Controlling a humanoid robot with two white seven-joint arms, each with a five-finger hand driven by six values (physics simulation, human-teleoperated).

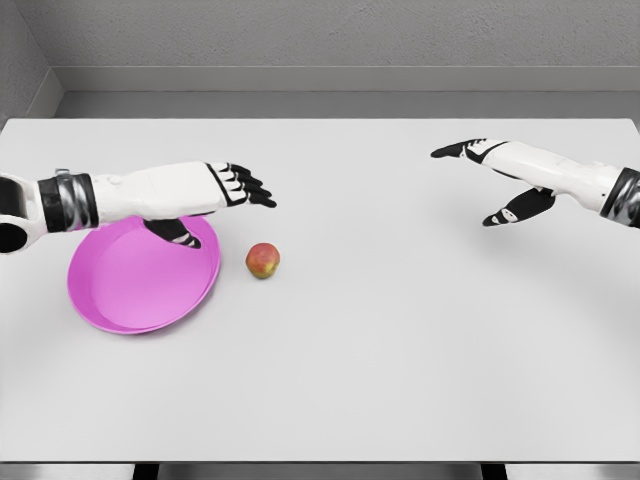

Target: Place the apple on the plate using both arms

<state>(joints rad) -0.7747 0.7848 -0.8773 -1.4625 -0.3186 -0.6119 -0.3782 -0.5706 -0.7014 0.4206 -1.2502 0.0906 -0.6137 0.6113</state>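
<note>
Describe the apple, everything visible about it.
The apple is small and round, red shading to yellow-green on its lower left, with a smooth skin. It sits on the white table, just right of the pink plate, seemingly not touching it. Neither robot hand touches it; the left robot hand hovers up and to its left.

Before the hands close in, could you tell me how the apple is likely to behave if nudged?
The apple looks round and sits loose on the flat table, so it would probably roll. It seems small and rigid, likely light. The plate lies beside it, apart.
</note>
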